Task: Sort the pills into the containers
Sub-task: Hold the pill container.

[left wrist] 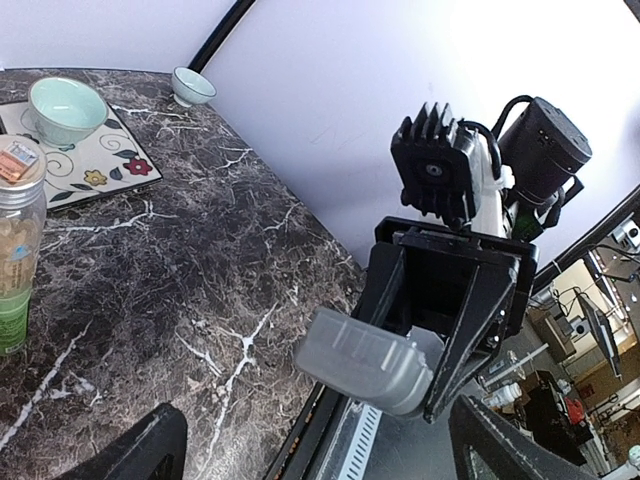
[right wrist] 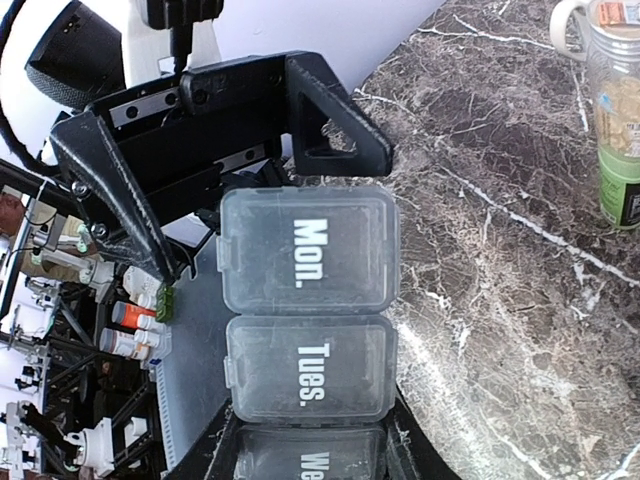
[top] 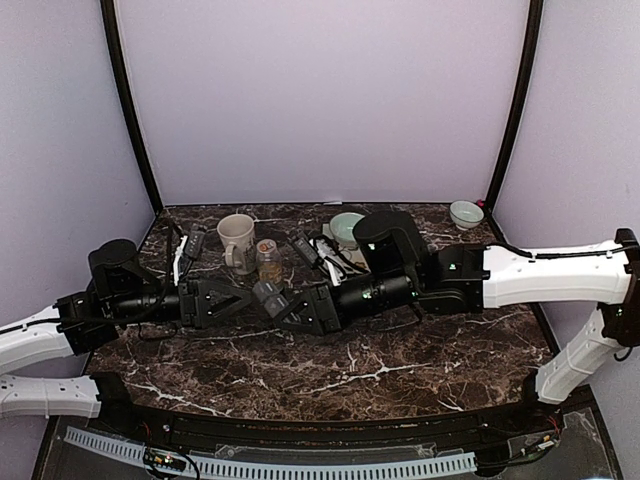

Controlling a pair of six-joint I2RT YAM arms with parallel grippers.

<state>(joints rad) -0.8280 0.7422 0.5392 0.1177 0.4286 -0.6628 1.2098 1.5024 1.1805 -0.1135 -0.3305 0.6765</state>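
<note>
The right end effector [top: 300,308], reaching in from 3 o'clock, is clenched on the containers [right wrist: 308,250], the grey strip with lids marked Mon., Tues. and a third one only partly in view. It holds the strip in the air above the middle of the desk [top: 400,370], and the lids that show are closed. The left end effector [top: 238,298] comes from 9 o'clock, released, with its fingers spread wide and nothing in them. The Mon. end of the strip points into its opening, but I cannot tell if that end is already between the fingers. I judge that the step in hand is for the left one to work on the Mon. end, probably to lift its lid. To do this well, the right side should be firm and level. The left should catch only the small lip of that one lid, not the whole box, and push slowly so the strip does not twist out of the grip. The pills [right wrist: 612,110] seem to be the tan pieces in the clear bottle [top: 268,258], which stands at 12 o'clock from the strip, near the mug [top: 237,240].
</note>
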